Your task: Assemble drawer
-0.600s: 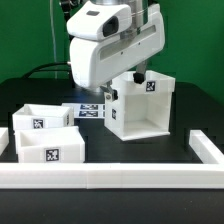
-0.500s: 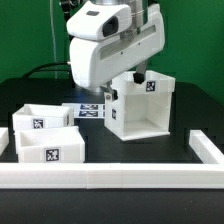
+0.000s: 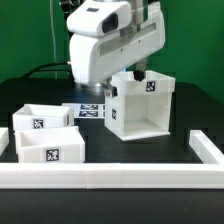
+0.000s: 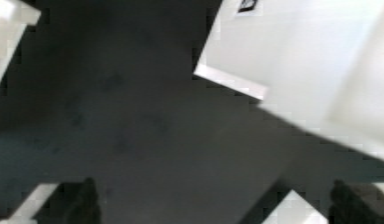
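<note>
The white cube-like casing [image 3: 139, 104] stands on the black table right of centre, its open side facing the front. Two shallow white trays with tags, one behind [image 3: 42, 117] and one in front [image 3: 50, 146], sit side by side at the exterior view's left. My gripper [image 3: 138, 76] hangs just above the casing's top rim at its left corner. In the wrist view the gripper [image 4: 198, 205] is open and empty, with black table and a white corner between its dark fingers [image 4: 73, 203]. A corner of the casing [image 4: 304, 70] shows beside it.
The marker board [image 3: 90, 109] lies on the table behind the trays, under the arm. A long white rail [image 3: 100, 178] runs along the front and another rail [image 3: 207, 150] stands at the exterior view's right. A cable lies at the back left.
The arm still hangs just above the casing. The casing and trays have not moved.
</note>
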